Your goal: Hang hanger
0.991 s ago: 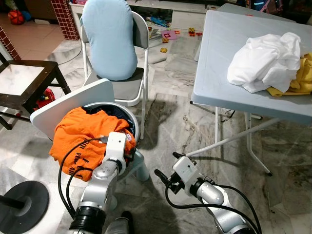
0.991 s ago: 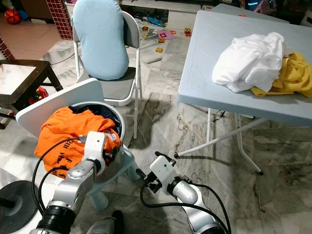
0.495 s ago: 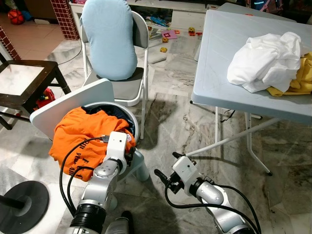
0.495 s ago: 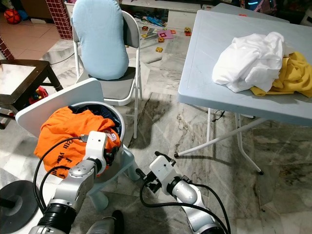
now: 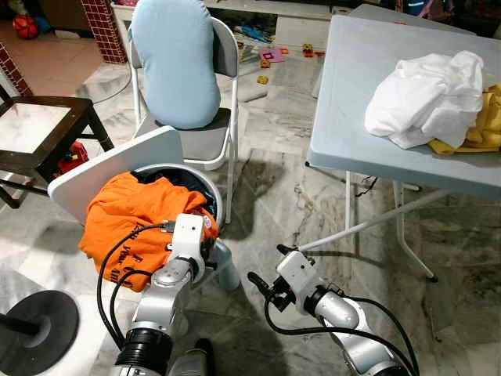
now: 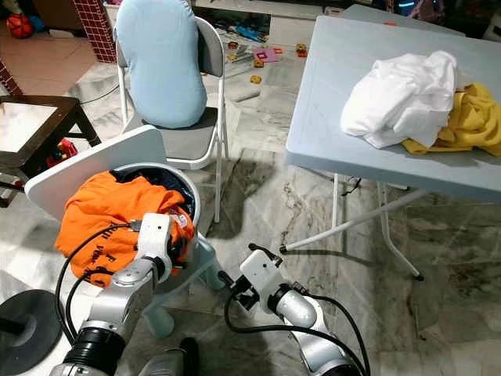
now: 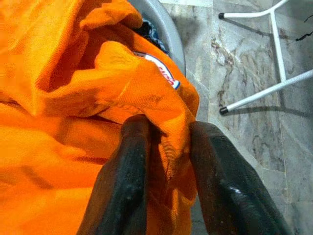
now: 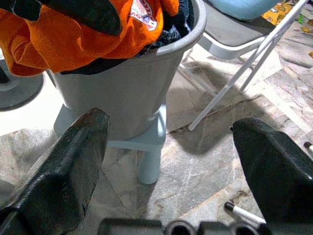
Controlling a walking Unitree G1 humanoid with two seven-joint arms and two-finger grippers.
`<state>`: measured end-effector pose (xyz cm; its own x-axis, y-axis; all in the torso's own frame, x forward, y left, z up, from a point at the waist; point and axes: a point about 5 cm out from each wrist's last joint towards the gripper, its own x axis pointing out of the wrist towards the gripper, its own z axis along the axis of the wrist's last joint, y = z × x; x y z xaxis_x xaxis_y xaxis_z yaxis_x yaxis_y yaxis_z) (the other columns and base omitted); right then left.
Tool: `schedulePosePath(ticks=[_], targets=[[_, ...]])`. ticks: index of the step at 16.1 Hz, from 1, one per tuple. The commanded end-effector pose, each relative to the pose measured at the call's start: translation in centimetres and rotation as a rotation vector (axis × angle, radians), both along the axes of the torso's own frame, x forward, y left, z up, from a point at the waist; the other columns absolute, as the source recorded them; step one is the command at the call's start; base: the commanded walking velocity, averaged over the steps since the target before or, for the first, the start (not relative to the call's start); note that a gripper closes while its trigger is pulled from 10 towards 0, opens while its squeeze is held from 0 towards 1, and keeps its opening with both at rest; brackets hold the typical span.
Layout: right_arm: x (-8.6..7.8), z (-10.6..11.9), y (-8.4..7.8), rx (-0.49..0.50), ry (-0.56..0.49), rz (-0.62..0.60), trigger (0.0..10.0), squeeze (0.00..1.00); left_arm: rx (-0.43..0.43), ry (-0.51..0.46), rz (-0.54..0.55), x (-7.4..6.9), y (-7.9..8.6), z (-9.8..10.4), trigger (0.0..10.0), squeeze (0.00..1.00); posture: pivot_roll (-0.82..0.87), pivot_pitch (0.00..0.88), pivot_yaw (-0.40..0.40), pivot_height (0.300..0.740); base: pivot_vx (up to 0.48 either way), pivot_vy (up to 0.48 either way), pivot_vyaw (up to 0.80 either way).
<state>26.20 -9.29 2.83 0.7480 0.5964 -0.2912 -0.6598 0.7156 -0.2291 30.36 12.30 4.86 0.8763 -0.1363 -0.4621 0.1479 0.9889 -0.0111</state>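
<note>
An orange garment (image 5: pixel 125 219) is heaped over the rim of a grey laundry basket (image 5: pixel 216 205) standing on a small light-grey stool at my lower left. My left gripper (image 7: pixel 166 126) is at the basket's near edge, its black fingers (image 7: pixel 131 161) shut on a fold of the orange cloth beside a white label. My right gripper (image 5: pixel 261 283) hovers low over the marble floor to the right of the basket. It points toward the basket and is open, its fingers (image 8: pixel 68 166) wide apart with nothing between them.
A folding chair holding a light blue cushion (image 5: pixel 176 63) stands behind the basket. A grey folding table (image 5: pixel 368 102) at right carries white (image 5: pixel 427 94) and yellow (image 5: pixel 489 117) clothes. A dark stool (image 5: pixel 39 133), a white board (image 5: pixel 117 164) and a black round base (image 5: pixel 35 325) lie at left.
My left wrist has sunk slightly at the basket's rim, and its gripper has closed on the orange cloth. The right arm has stayed put.
</note>
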Motion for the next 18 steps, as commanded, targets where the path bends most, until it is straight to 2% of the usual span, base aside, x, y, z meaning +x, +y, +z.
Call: schedulePosePath(ticks=[1,6,10,12,14,15,16,18], targets=[[0.0,0.2,0.1,0.000,-0.009,-0.003,10.0,0.00,0.002,0.002,0.002,-0.2,0.0,0.0,0.0,0.00,0.00,0.148,-0.013,0.740,0.000,0.000,0.00],[0.0,0.2,0.1,0.001,-0.006,0.000,10.0,0.00,0.042,-0.031,0.025,-0.3,0.6,0.3,0.0,0.00,0.01,0.144,-0.016,0.740,0.000,0.000,0.00],[0.2,0.1,0.1,0.002,-0.006,-0.009,10.0,0.00,0.232,-0.179,-0.056,0.1,1.3,2.1,0.0,0.00,0.01,0.138,-0.009,0.740,0.000,0.000,0.00],[0.2,0.1,0.2,0.005,-0.004,-0.011,10.0,0.00,0.265,-0.210,-0.040,0.1,1.8,2.6,0.0,0.00,0.02,0.135,-0.006,0.740,0.000,0.000,0.00],[0.2,0.0,0.3,0.007,-0.002,-0.011,10.0,0.00,0.381,-0.300,-0.038,0.3,2.6,3.7,0.0,0.00,0.02,0.135,-0.005,0.740,0.000,0.000,0.00],[0.2,0.0,0.4,0.008,-0.001,-0.012,10.0,0.00,0.509,-0.403,-0.088,0.6,2.7,4.9,0.0,0.00,0.02,0.134,-0.005,0.740,0.000,0.000,0.00],[0.3,0.0,0.4,0.009,0.000,-0.013,10.0,0.00,0.672,-0.521,-0.195,0.9,2.3,6.5,0.0,0.00,0.03,0.134,-0.007,0.740,0.000,0.000,0.00],[0.4,-0.1,0.4,0.008,0.000,-0.011,10.0,0.00,0.768,-0.623,-0.279,1.3,1.5,7.9,0.0,0.00,0.03,0.135,-0.010,0.740,0.000,0.000,0.00]])
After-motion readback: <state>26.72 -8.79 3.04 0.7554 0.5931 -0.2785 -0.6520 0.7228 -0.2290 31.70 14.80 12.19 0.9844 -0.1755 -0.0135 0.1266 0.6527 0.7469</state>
